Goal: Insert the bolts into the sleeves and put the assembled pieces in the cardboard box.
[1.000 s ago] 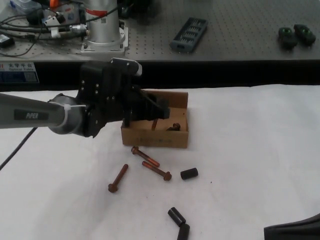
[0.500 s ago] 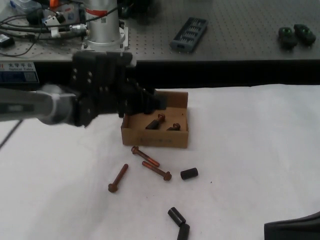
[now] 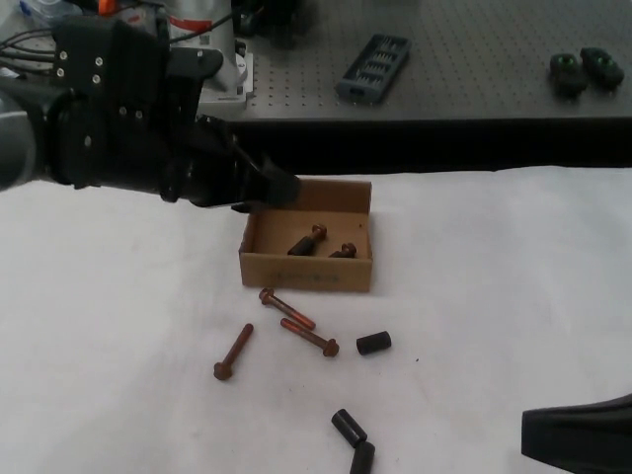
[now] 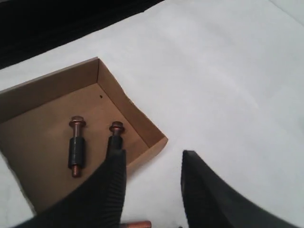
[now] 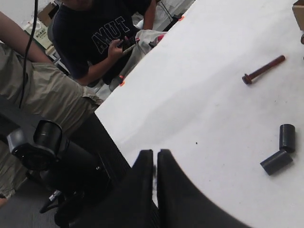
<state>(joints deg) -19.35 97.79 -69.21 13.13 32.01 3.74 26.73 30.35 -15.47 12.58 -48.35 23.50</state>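
At the high view's upper left, my left gripper (image 3: 265,188) hangs spread and unloaded beside the cardboard box (image 3: 306,274), which holds two assembled pieces (image 3: 307,240). Below the box lie three bolts (image 3: 234,353) and three sleeves (image 3: 373,344). At lower right, my right gripper (image 3: 538,444) is clenched on nothing.

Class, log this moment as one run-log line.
left gripper: open, near brown cardboard box | right gripper: shut, empty | in box: two rusty bolts in black sleeves | white cloth: three loose bolts, three loose sleeves
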